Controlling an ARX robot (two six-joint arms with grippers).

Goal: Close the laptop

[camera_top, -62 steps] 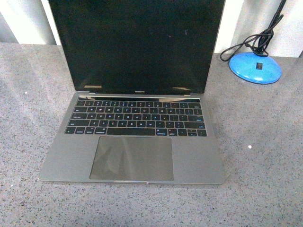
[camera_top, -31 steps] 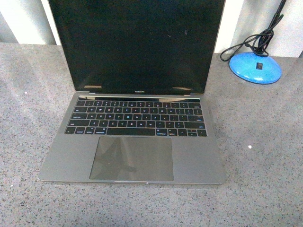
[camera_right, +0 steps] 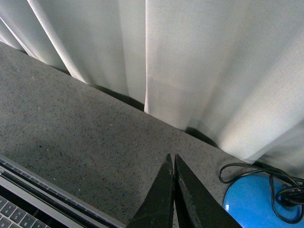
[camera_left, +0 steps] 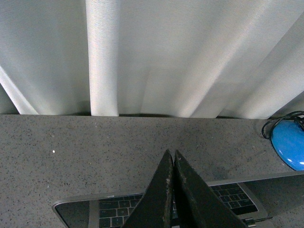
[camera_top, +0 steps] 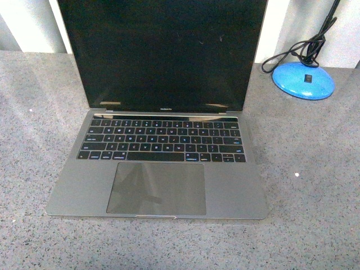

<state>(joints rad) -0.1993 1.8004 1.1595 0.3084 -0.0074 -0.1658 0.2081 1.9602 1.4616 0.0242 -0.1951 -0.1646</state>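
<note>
Noted: laptop (camera_top: 236, 191) grey body, black keys, black screen; lamp base (camera_top: 292, 84) right of laptop, blue; counter (camera_top: 315, 185) speckled grey; curtain (camera_left: 190, 57) white.

Softly and evenly lit, slightly grainy; pale glare streaks mid-frame on the slim space-grey metal laptop (camera_top: 230, 191), only faint shadows.

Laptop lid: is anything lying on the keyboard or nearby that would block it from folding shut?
Nothing visible does. The laptop has a bare keyboard and trackpad below its upright screen. The blue lamp base and its black cable sit on the counter off to the right, apart from the laptop.
</note>
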